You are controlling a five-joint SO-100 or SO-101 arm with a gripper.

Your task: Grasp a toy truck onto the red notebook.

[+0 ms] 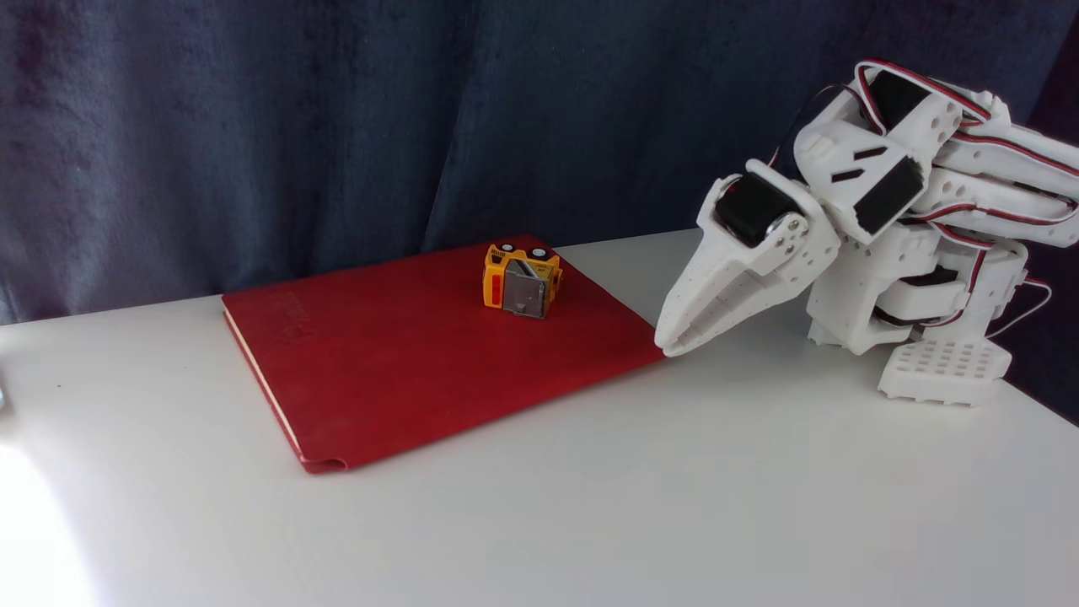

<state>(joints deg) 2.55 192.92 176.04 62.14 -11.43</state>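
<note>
The white table point(590, 506) fills the foreground of the fixed view. On it lies the red notebook point(405, 354), its right corner just beside the tips of the gripper point(672, 341). The gripper is folded low, pointing down and left, its fingers pressed together and holding nothing. The toy truck point(520, 280) rests on its side on the notebook, well apart from the gripper, up and left of it, wheels upward.

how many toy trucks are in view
1. The toy truck lies tipped on the red notebook, near its far right corner in the fixed view, apart from the tool.
</note>
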